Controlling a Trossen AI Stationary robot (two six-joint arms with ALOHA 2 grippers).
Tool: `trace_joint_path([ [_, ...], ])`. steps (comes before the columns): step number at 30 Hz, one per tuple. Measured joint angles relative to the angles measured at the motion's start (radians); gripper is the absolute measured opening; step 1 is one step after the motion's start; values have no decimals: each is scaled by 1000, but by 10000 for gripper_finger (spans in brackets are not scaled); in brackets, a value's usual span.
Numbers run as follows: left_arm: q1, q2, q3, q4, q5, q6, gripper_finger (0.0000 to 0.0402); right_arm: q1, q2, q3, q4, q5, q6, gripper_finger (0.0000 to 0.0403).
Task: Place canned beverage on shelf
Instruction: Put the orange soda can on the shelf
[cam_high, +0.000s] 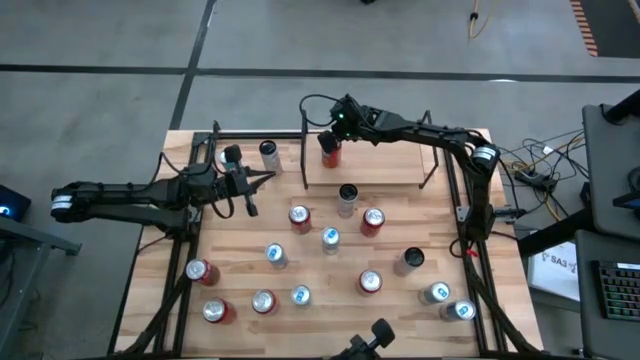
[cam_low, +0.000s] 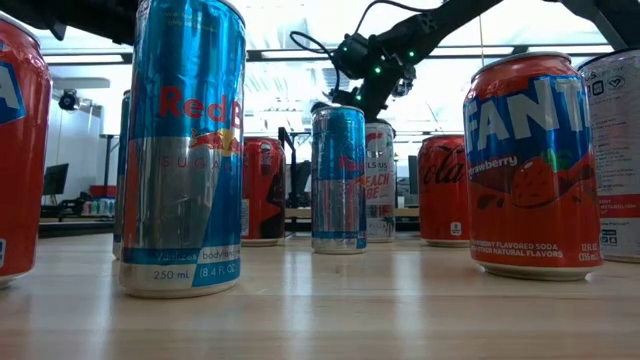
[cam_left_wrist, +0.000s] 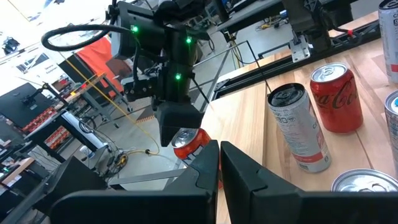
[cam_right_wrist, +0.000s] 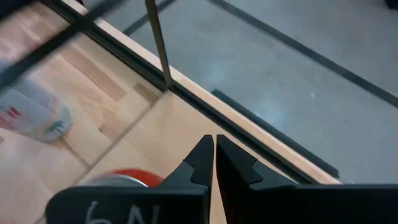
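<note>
The shelf (cam_high: 385, 168), a small light-wood board with thin black rails, stands at the table's far middle. A red can (cam_high: 330, 155) stands at its left end, its base on the board (cam_right_wrist: 174, 124). My right gripper (cam_high: 328, 140) is shut right over that can. In the right wrist view its shut fingertips (cam_right_wrist: 214, 142) reach past the can's silver top (cam_right_wrist: 118, 180). The left wrist view shows the same can (cam_left_wrist: 189, 144) under the right gripper (cam_left_wrist: 177, 130). My left gripper (cam_high: 262, 180) hovers shut at the table's left, pointing toward the shelf, holding nothing. My right gripper's shut fingers slant down from the table's right over the red can's top rim (cam_left_wrist: 185, 138). Nothing sits between the fingers. The finger bodies hide the spot, so I cannot tell whether they touch the top. The can stands on the shelf's board.
Several cans stand over the table's near half (cam_high: 300, 218). A dark-topped can (cam_high: 347, 195) stands just in front of the shelf and a silver one (cam_high: 268, 152) to its left. Black frame bars (cam_high: 455, 215) edge the table. Tall cans (cam_low: 185, 150) crowd the low view.
</note>
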Motion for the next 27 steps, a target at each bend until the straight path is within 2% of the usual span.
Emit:
trace_joint_path([
  [5, 0, 0, 0, 0, 0, 0, 0, 0, 10, 0, 19, -40, -13, 9],
  [15, 0, 0, 0, 0, 0, 0, 0, 0, 10, 0, 126, -43, -59, 9],
  [22, 0, 0, 0, -5, 0, 0, 0, 13, -75, -2, 67, -40, 40, 9],
  [27, 0, 0, 0, -5, -1, 0, 0, 77, -149, -1, -30, -41, 40, 9],
])
